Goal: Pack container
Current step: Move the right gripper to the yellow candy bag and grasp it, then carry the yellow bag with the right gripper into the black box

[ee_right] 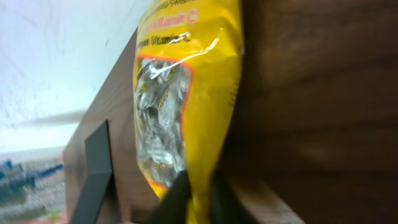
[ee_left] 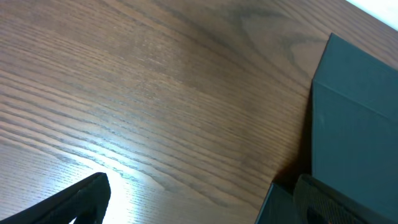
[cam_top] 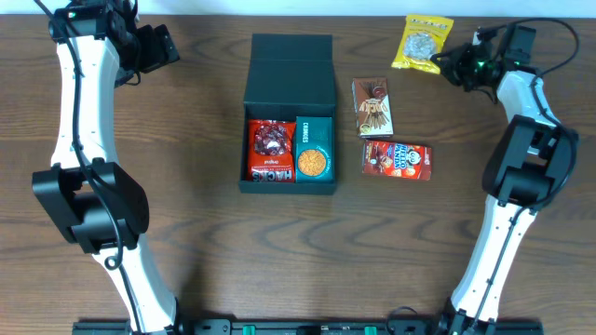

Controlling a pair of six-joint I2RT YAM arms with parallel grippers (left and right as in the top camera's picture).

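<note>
The container (cam_top: 289,74), a matte dark cardboard box, sits open mid-table (cam_top: 205,233), lid flap up. Only the overhead view shows a glossy red packet (cam_top: 271,152) and a teal box (cam_top: 314,151) inside. Right of the container lie a brown packet (cam_top: 372,107) and a red box (cam_top: 397,160). The right wrist view shows the right gripper (ee_right: 196,199) pinching a crinkly yellow bag (ee_right: 180,93). The left gripper (ee_left: 193,199), left of the container, is spread wide and empty.

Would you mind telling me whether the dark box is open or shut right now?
Open: the container has its flap lid folded back, and a red packet and a teal packet show inside it.
</note>
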